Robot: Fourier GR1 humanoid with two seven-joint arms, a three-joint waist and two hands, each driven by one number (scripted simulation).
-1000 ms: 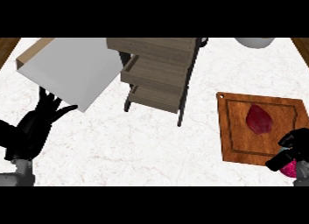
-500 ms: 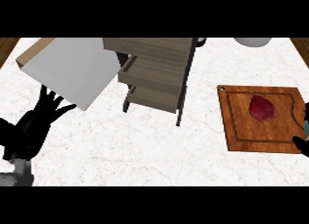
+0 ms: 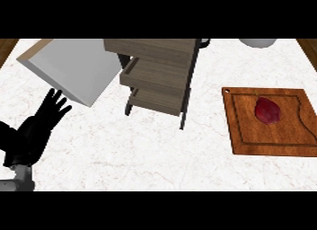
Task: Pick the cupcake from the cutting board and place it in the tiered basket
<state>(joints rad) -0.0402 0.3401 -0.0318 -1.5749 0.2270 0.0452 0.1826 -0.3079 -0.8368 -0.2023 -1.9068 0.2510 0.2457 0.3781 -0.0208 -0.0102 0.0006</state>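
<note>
1. So far the grasp and lift are done: the cupcake (image 3: 267, 110), pink-topped, is in the right hand, out of view; the dark red lump on the cutting board (image 3: 244, 134) toward the counter's (image 3: 154, 152) right edge is another thing.
2. The tiered basket (image 3: 157, 74) stands at the counter's far middle, well apart from the board; its shelves hold nothing that I can see.
3. Left to do, as I judge it: carry across, set in the basket.
4. The left hand (image 3: 35, 130) rests near the counter's left edge, fingers spread and straight, holding nothing.
5. The right hand shows nowhere now; half a second ago it was at the board's right edge, so it has gone out of view.
6. The cupcake has left the board in the right hand.
</note>
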